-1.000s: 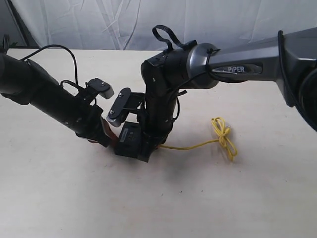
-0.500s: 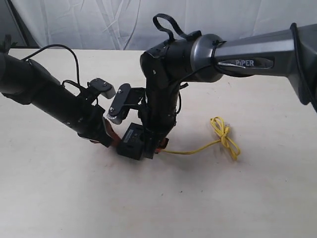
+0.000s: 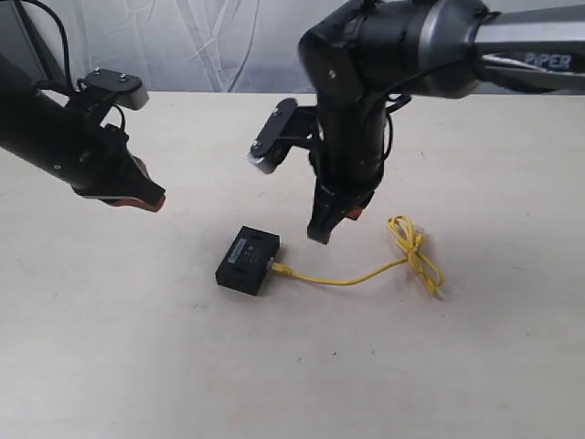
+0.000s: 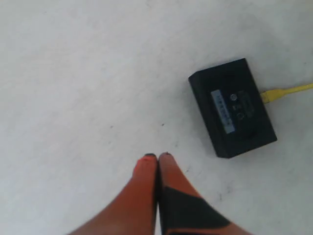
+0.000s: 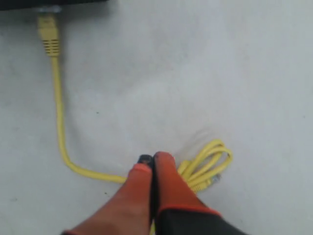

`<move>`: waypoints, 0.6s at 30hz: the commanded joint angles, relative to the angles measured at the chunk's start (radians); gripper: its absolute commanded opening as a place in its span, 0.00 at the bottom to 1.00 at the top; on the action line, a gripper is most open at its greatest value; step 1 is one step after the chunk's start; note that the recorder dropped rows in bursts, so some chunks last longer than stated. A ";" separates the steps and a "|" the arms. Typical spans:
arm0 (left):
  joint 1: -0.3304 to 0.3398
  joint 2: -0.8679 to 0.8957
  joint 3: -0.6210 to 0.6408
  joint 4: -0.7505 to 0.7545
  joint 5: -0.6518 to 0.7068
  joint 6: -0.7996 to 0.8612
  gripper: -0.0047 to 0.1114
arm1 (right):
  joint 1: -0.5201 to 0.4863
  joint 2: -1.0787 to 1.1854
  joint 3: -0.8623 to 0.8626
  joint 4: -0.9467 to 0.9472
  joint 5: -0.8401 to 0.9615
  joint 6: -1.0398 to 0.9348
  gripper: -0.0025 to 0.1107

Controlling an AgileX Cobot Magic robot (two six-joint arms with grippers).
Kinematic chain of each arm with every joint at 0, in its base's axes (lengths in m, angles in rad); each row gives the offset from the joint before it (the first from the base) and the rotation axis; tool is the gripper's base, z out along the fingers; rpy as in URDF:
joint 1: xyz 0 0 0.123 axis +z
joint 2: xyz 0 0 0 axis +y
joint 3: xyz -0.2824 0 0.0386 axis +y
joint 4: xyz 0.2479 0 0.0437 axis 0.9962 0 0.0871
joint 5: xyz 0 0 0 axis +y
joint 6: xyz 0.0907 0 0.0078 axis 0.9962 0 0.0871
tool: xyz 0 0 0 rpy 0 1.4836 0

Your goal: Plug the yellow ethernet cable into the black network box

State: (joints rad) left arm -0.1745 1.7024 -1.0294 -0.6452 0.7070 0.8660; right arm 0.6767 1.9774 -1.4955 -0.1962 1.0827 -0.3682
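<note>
The black network box (image 3: 248,260) lies flat on the pale table, white label up, also seen in the left wrist view (image 4: 232,107). The yellow ethernet cable (image 3: 352,277) has one plug seated in the box's right side (image 5: 48,34). Its cord runs right to a knotted loop (image 3: 416,251). My right gripper (image 3: 320,233) hangs shut and empty above the cord, between box and loop; its orange fingertips (image 5: 164,164) are pressed together. My left gripper (image 3: 152,200) is shut with nothing in it, raised off to the left of the box (image 4: 157,156).
A white curtain (image 3: 210,46) hangs behind the table's far edge. The right arm's dark body (image 3: 366,82) towers over the middle of the table, with a wrist camera block (image 3: 270,137) sticking out to its left.
Both grippers have pulled up and away from the box: the left one went left, the right one rose to the right. The box now lies free with the cable plugged in.
</note>
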 commanded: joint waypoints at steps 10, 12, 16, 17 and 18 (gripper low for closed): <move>0.004 -0.186 0.024 0.367 0.070 -0.292 0.04 | -0.256 -0.176 0.098 0.073 -0.009 0.082 0.02; 0.009 -0.203 0.024 0.372 0.079 -0.310 0.04 | -0.293 -0.212 0.139 0.073 -0.025 0.087 0.02; 0.055 -0.233 0.024 0.372 0.113 -0.317 0.04 | -0.375 -0.282 0.226 0.074 -0.048 0.087 0.02; 0.067 -0.238 0.024 0.372 0.121 -0.317 0.04 | -0.398 -0.299 0.246 0.074 -0.053 0.087 0.02; 0.082 -0.242 0.026 0.370 0.127 -0.323 0.04 | -0.421 -0.313 0.264 0.074 -0.063 0.089 0.02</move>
State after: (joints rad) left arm -0.1235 1.4818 -1.0108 -0.2808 0.8110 0.5606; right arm 0.3109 1.7109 -1.2759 -0.1212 1.0450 -0.2854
